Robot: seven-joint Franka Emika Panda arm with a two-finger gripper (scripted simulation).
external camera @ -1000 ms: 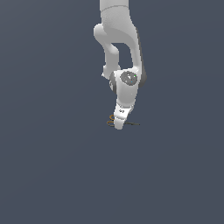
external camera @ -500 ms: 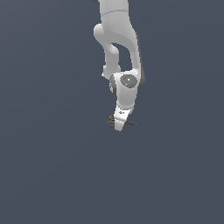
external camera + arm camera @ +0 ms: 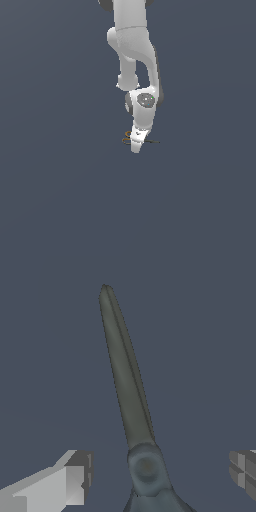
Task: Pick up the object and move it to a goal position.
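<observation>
jaws [image 3: 155, 476] spread wide, nothing gripped | scissors [image 3: 131, 406] flat on bench [image 3: 60, 190], pivot centred between the fingers [image 3: 60, 483], blades pointing away | straddle at pivot likely chosen as thickest, balanced grip point | pick not yet made

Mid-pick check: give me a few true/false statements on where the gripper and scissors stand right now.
1. The gripper is open, its fingers on either side of the scissors. True.
2. The fingers already pinch the scissors. False: a gap shows on each side.
3. The scissors' blades are closed together. True.
4. In the exterior view the gripper is far from the scissors. False: it is right over them.
</observation>
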